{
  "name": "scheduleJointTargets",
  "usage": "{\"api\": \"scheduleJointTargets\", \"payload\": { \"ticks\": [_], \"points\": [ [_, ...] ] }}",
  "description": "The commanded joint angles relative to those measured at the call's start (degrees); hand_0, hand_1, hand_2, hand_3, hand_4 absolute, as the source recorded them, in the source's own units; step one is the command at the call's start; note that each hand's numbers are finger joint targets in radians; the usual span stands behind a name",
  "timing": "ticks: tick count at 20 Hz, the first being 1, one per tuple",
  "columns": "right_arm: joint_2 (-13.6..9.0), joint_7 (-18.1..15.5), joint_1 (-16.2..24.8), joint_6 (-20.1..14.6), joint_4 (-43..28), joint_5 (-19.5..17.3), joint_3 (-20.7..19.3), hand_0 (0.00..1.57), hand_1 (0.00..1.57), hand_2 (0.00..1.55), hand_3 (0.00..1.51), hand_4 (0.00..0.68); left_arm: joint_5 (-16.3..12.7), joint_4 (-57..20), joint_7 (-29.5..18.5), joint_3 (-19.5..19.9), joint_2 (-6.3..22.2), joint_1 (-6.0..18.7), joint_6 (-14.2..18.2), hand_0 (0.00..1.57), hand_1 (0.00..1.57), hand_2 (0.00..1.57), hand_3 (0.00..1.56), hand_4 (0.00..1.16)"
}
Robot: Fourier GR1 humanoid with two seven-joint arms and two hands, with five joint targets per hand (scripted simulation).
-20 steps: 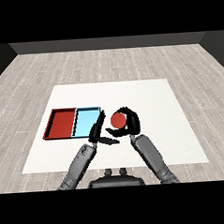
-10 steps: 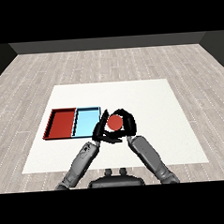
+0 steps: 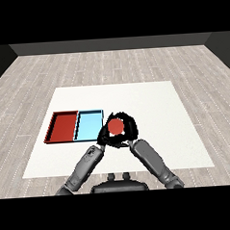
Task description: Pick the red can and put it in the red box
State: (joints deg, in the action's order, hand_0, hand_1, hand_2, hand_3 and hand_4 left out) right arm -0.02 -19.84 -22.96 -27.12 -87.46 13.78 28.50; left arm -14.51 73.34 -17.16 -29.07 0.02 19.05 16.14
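Red tray (image 3: 63, 127): left of light blue tray (image 3: 88, 125), touching. Left hand (image 3: 103, 136): at blue tray's right edge, finger state cannot be told. Red can (image 3: 116, 127): just right of blue tray, right hand (image 3: 127, 130) curled round it.

No text, label, brand, number or sign can be read anywhere here, neither on the red can (image 3: 116, 126), the red tray (image 3: 62, 127), the light blue tray (image 3: 88, 125), nor the white table (image 3: 155, 105).
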Motion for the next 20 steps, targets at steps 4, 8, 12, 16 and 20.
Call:
{"api": "scheduleJointTargets", "payload": {
  "ticks": [4,8,12,16,20],
  "points": [
    [0.0,-2.3,0.0,0.6,2.6,-0.1,1.7,1.52,1.52,1.46,1.40,0.646,-3.2,0.6,1.1,-1.9,0.0,2.4,1.7,0.00,0.00,0.00,0.00,0.00],
    [0.0,-1.0,-2.7,-6.1,2.0,0.9,4.6,1.53,1.53,1.47,1.41,0.649,-0.7,-0.7,0.0,-1.8,0.0,0.5,10.6,0.00,0.00,0.00,0.00,0.82],
    [0.0,-0.9,-0.7,-3.0,0.9,0.4,3.5,1.51,1.51,1.45,1.39,0.649,-7.3,-4.6,-2.8,-3.8,0.0,3.4,16.5,1.57,1.57,1.57,1.49,1.13],
    [0.0,-0.6,-3.5,-6.7,1.6,1.7,6.1,1.49,1.49,1.44,1.39,0.651,-6.9,-4.2,-1.6,-2.0,0.0,2.7,12.6,1.57,1.57,1.56,1.48,1.12],
    [0.0,1.5,-2.8,-5.7,0.7,0.4,4.9,1.48,1.48,1.45,1.39,0.644,-6.6,-1.9,-3.5,-4.8,0.0,0.9,16.4,1.57,1.57,1.55,1.47,1.13]
  ]
}}
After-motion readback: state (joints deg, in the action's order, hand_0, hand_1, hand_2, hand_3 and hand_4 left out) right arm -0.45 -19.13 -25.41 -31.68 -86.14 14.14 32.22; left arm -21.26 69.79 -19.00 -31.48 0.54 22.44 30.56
